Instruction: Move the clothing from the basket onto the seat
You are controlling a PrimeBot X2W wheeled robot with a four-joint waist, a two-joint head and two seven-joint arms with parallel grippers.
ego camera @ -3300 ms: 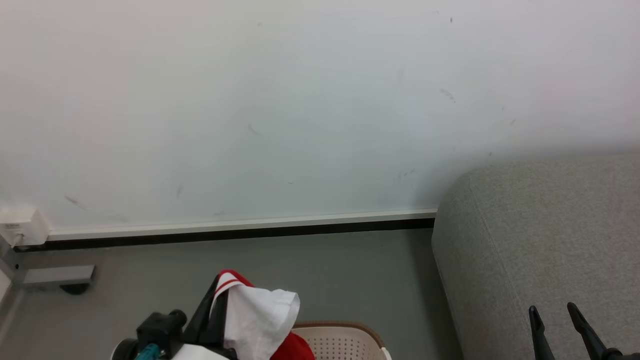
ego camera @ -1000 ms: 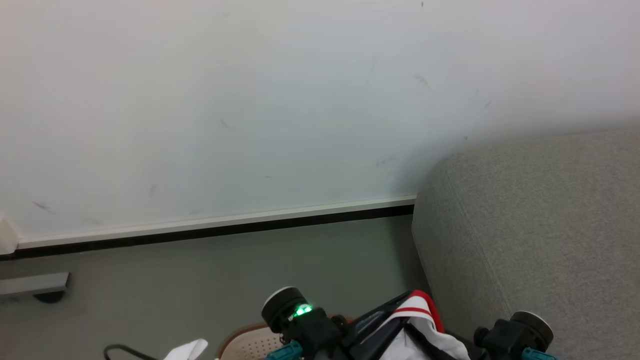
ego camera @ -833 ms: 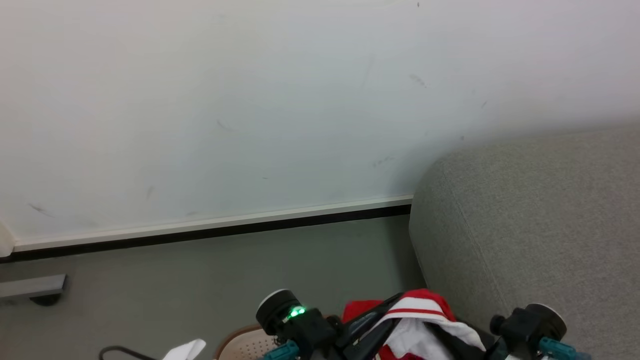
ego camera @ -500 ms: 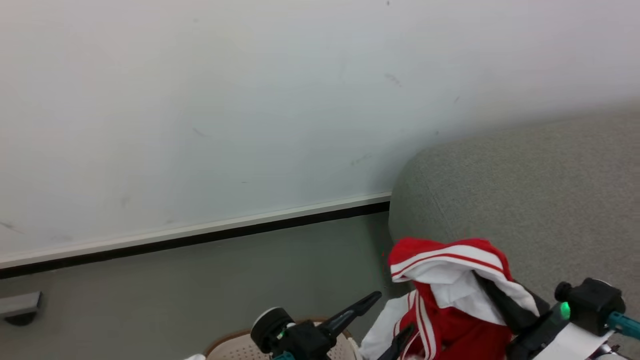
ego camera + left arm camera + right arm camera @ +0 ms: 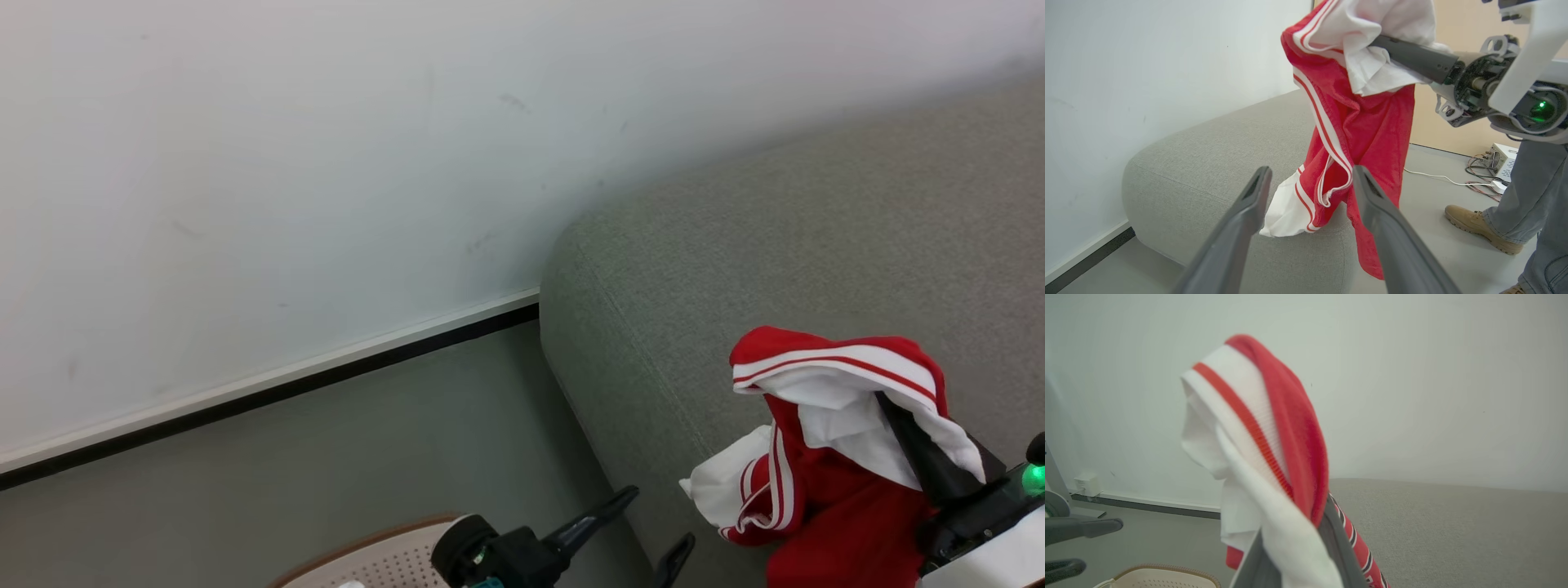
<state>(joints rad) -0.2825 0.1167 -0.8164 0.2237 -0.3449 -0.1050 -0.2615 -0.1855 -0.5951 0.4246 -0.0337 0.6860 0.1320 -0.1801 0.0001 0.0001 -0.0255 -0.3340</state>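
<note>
A red garment of the clothing (image 5: 824, 490), with white trim and thin white stripes, hangs from my right gripper (image 5: 894, 412), which is shut on its top fold above the seat (image 5: 775, 245), a light-grey sofa. Its lower hem hangs clear of the sofa's rounded end (image 5: 1208, 163). In the right wrist view the cloth (image 5: 1274, 449) drapes over my right gripper (image 5: 1294, 535) and hides the fingertips. My left gripper (image 5: 657, 518) stands open and holds nothing, just left of the hanging garment (image 5: 1363, 122). The basket (image 5: 359, 542) shows its brown rim at the bottom.
A white wall with a dark baseboard (image 5: 269, 392) runs behind the grey floor. In the left wrist view a person's leg and tan boot (image 5: 1478, 228) stand right of the sofa, near cables and a white box (image 5: 1502, 157) on the floor. A wall socket (image 5: 1086, 484) sits low at the left.
My left gripper opened and let go of the garment. My right gripper shut on it and carried it rightward over the sofa. The head camera turned right.
</note>
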